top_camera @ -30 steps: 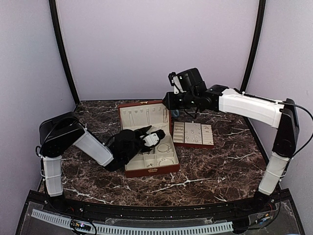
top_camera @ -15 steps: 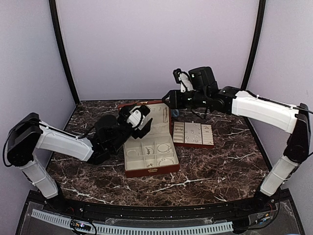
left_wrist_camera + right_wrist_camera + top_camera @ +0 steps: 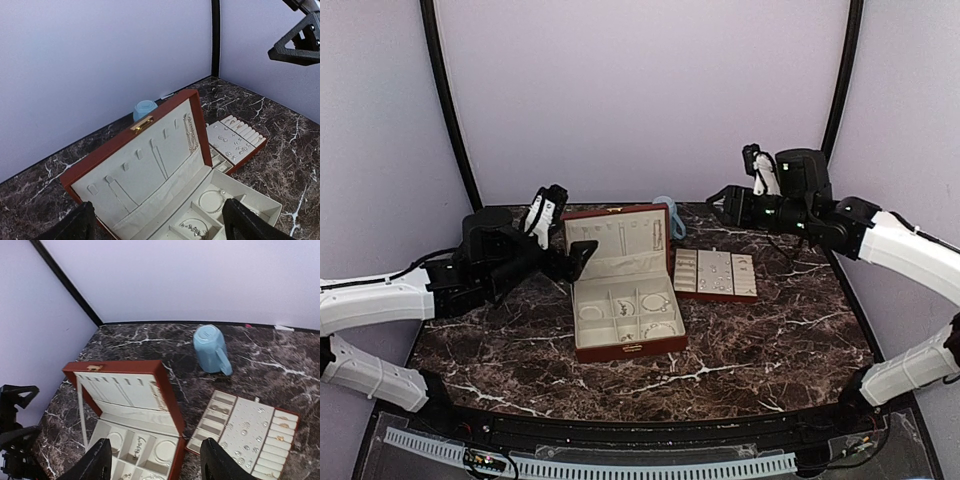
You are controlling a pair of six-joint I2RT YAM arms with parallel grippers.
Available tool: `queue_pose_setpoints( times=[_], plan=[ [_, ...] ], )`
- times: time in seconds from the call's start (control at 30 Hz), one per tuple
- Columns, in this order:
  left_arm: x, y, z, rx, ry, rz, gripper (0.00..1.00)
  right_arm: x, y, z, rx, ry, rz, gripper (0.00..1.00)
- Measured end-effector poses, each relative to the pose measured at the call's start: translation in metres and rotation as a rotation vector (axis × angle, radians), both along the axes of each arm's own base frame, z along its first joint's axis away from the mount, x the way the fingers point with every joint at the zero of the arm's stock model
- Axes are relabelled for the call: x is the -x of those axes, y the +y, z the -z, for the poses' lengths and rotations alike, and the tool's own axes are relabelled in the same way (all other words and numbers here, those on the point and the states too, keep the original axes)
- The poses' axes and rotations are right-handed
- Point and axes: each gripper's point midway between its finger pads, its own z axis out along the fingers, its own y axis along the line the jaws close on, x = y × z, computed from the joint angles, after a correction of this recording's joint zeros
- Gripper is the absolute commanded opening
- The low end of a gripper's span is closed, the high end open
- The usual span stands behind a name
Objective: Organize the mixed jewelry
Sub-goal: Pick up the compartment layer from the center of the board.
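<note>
Overhead, the mixed jewelry [image 3: 716, 276] lies as pale specks on the cream tray [image 3: 714, 297] right of centre. More glinting pieces sit in the lower compartments of the open wooden box [image 3: 625, 350] at mid-frame. Both rest on the marble tabletop [image 3: 770, 340], with a blue mug [image 3: 665, 207] behind them. The left hand [image 3: 570, 243] hovers close at the box's left; the right hand [image 3: 722, 205] hangs in the upper right, behind the tray.

From the left wrist, the fingers [image 3: 75, 225] stand wide at the bottom corners, gripping nothing. A thin chain [image 3: 189, 132] hangs inside the lid and a ring-shaped bracelet [image 3: 210, 200] lies in a compartment below.

From the right wrist, that hand's fingers [image 3: 100, 460] are also well apart and empty, with box and tray below them.

Each piece is probably feather-light, hard and slippery, and easily flicked away or dropped. A fingertip pinch square across a stud, or on a chain's bunched middle, looks safest.

Count: one box, one tray, one mug, two hands. The studs [image 3: 244, 432] on the tray number roughly ten, too small to fix exactly
</note>
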Motion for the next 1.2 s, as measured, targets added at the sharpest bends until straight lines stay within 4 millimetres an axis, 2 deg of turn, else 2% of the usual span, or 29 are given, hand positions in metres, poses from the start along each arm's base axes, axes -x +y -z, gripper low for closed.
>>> queue_pose_setpoints(
  times=[0.2, 0.37, 0.5, 0.6, 0.8, 0.9, 1.13, 1.2],
  plan=[
    [-0.014, 0.042, 0.0, 0.079, 0.183, -0.078, 0.91, 0.002, -0.056, 0.06, 0.031, 0.149, 0.146, 0.61],
    [-0.01, 0.06, -0.001, 0.103, 0.296, -0.076, 0.91, 0.01, -0.087, 0.099, 0.061, 0.245, 0.224, 0.6],
    [-0.008, 0.074, 0.014, 0.099, 0.396, -0.077, 0.91, 0.014, -0.11, 0.125, 0.083, 0.305, 0.283, 0.59],
    [-0.01, 0.091, 0.027, 0.099, 0.463, -0.105, 0.91, 0.018, -0.123, 0.147, 0.103, 0.35, 0.314, 0.58],
    [-0.019, 0.124, 0.032, 0.139, 0.501, -0.163, 0.91, 0.023, -0.137, 0.189, 0.156, 0.451, 0.346, 0.51],
    [-0.02, 0.137, 0.036, 0.152, 0.495, -0.185, 0.91, 0.022, -0.14, 0.203, 0.183, 0.484, 0.355, 0.45],
    [-0.02, 0.143, 0.053, 0.115, 0.49, -0.197, 0.91, 0.016, -0.145, 0.235, 0.251, 0.552, 0.362, 0.3],
    [-0.021, 0.145, 0.057, 0.104, 0.484, -0.205, 0.91, 0.012, -0.146, 0.242, 0.275, 0.564, 0.358, 0.29]
  ],
)
